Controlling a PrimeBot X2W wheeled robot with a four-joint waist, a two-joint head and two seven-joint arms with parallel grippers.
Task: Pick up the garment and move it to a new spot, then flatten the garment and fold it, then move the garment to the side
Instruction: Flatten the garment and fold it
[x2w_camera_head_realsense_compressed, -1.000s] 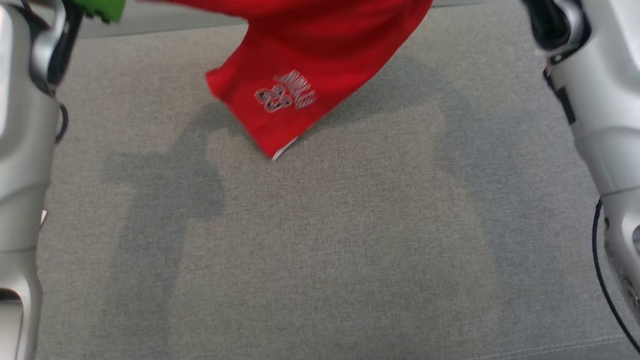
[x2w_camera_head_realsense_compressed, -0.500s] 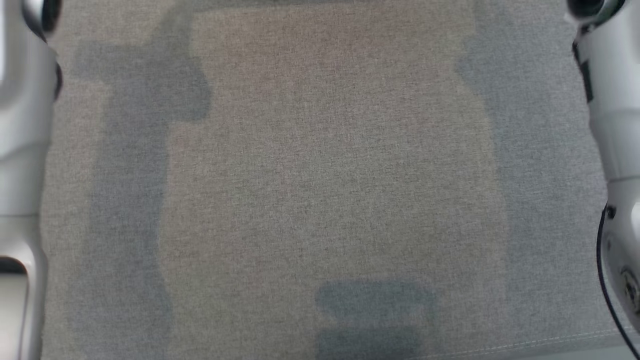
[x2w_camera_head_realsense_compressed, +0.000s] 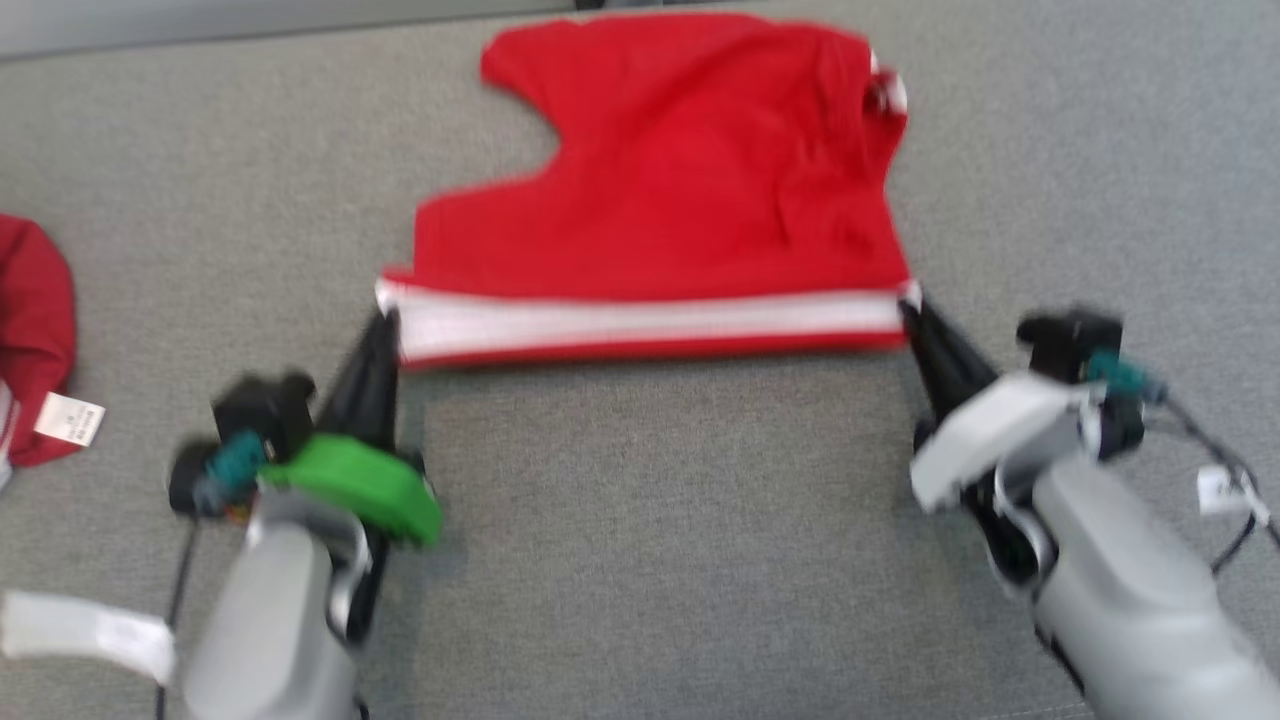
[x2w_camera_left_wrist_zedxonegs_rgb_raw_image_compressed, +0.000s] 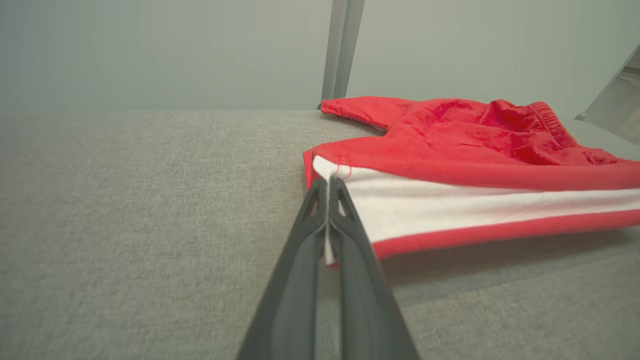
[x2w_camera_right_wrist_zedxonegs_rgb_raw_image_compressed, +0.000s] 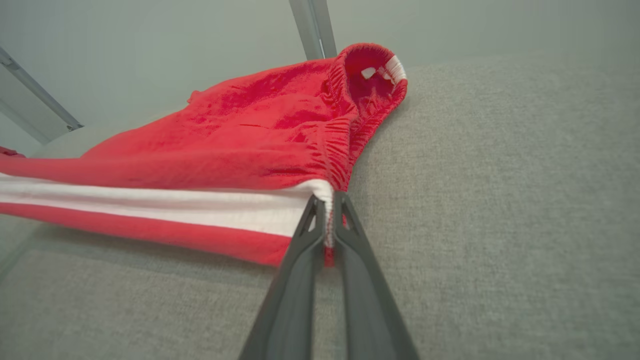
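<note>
Red shorts (x2w_camera_head_realsense_compressed: 680, 180) w/ a white side stripe (x2w_camera_head_realsense_compressed: 650, 322) lie spread on the grey fabric surface (x2w_camera_head_realsense_compressed: 650, 550), strung btwn your two hands. Your left hand (x2w_camera_head_realsense_compressed: 386, 322) is clenched on the leg-hem corner, fingers pinched flat together right where the stripe ends. A sliver of white cloth shows btwn them in the left wrist view. Your right hand (x2w_camera_head_realsense_compressed: 912, 308) is clenched on the opposite corner, at the elastic waistband (x2w_camera_right_wrist_zedxonegs_rgb_raw_image_compressed: 345, 130), also on the stripe's end. The striped edge runs straight from one hand to the other & sits slightly off the surface near both sets of fingertips, w/ shadow under it. The rest of the shorts extends beyond the fingertips, away from both wrists, resting on the fabric, a bit rumpled on the right hand's side. The waist opening gapes just past the right hand, w/ white bits inside; can't tell what they are. A 2nd red garment (x2w_camera_head_realsense_compressed: 35, 330) w/ a white tag (x2w_camera_head_realsense_compressed: 68, 418) lies well off to the outer side of the left hand, apart from the shorts. On the left wrist sits a green cover (x2w_camera_head_realsense_compressed: 350, 485). The head view is blurred, so fine detail there is unclear.
</note>
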